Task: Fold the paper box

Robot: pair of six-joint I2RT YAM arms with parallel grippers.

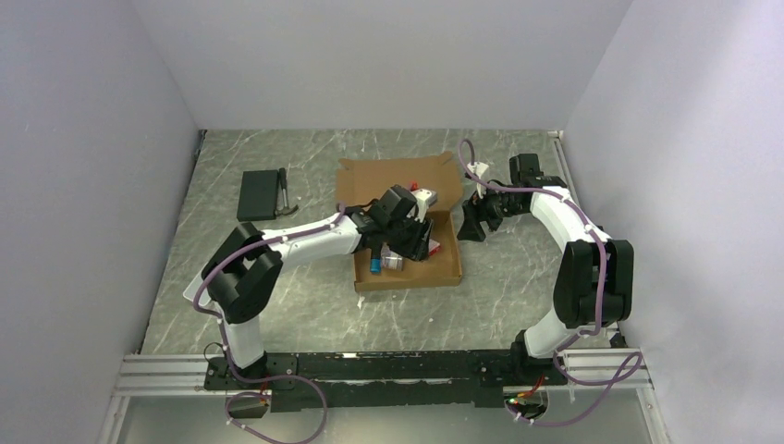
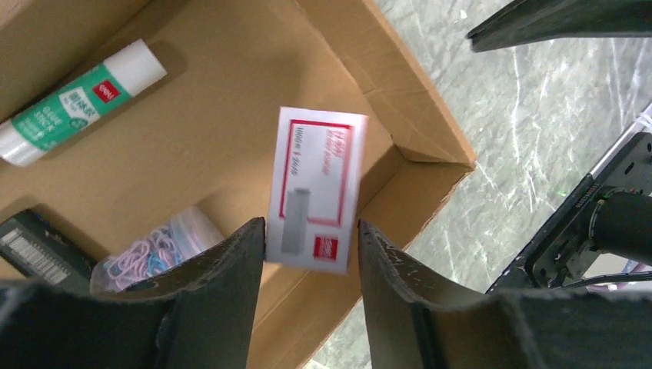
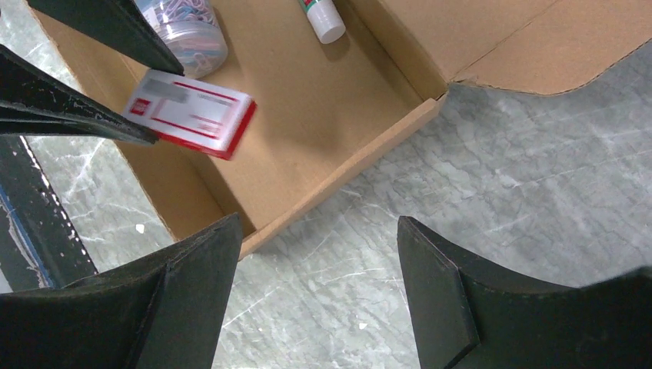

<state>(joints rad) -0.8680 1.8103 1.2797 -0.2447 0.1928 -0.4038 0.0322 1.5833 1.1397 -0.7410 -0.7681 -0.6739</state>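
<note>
Left fingers (image 2: 231,277) straddle a white-and-red carton (image 2: 317,192), grip unclear, right fingers (image 3: 200,284) gape empty, as the brown corrugated cardboard box (image 2: 415,115) seemingly awaits lid-folding.

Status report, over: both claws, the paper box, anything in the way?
Left claw over paper box, red-white carton in its jaws, grip unclear. Right claw open, empty, outside the right wall. Walls up, lid open. Glue stick, clip tub inside, not in the way.

Top view high, downward; wrist views close, share paper box (image 1: 442,259).
</note>
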